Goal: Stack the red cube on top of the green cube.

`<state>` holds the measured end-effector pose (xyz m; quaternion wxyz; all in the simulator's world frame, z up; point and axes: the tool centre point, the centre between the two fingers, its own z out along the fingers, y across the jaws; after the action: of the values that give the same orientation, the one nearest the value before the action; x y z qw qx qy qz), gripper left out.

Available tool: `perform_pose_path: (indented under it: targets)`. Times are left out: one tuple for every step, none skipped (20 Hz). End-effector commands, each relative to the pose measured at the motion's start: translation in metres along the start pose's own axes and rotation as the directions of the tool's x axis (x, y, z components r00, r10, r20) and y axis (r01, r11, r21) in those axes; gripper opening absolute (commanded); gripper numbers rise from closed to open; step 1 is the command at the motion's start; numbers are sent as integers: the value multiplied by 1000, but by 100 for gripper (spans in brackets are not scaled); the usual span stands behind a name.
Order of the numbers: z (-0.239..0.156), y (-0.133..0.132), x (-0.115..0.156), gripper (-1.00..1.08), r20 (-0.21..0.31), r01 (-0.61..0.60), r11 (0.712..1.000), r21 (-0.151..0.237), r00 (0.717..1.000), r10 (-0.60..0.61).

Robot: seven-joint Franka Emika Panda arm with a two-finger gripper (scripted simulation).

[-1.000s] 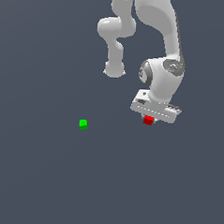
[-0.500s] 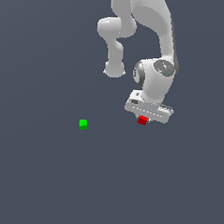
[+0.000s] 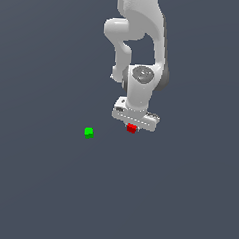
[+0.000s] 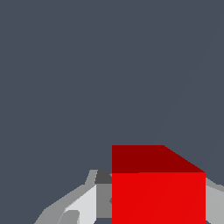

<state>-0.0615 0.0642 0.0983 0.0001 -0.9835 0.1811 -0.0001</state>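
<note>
Our gripper (image 3: 132, 125), clenched on the red cube (image 3: 131, 128), has carried it nearer the green cube (image 3: 88, 132); placement remains.

I get flat, even light, sharp renders, no glare or blur. The red cube (image 4: 158, 197) shows a bright face and darker shaded side.

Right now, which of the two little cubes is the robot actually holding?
The red cube: it sits between the fingers under the white hand and shows at the lower right of the wrist view. The green cube sits alone on the floor, off to the exterior view's left, untouched.
</note>
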Motion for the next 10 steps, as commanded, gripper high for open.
perform_pose_path:
  targets:
    - [5, 30, 10, -100, -1, -1, 1000, 0, 1000, 1]
    - [7, 43, 15, -100, -1, -1, 1000, 0, 1000, 1]
    - [9, 55, 19, -100, -1, -1, 1000, 0, 1000, 1]
    - [11, 67, 23, -100, -1, -1, 1000, 0, 1000, 1]
    - [13, 79, 28, -100, -1, -1, 1000, 0, 1000, 1]
    - [16, 91, 32, -100, -1, -1, 1000, 0, 1000, 1]
    - [18, 102, 36, -100, -1, -1, 1000, 0, 1000, 1]
    - [19, 113, 40, -100, -1, -1, 1000, 0, 1000, 1]
    - [21, 123, 44, -100, -1, -1, 1000, 0, 1000, 1]
    - [23, 132, 48, -100, -1, -1, 1000, 0, 1000, 1]
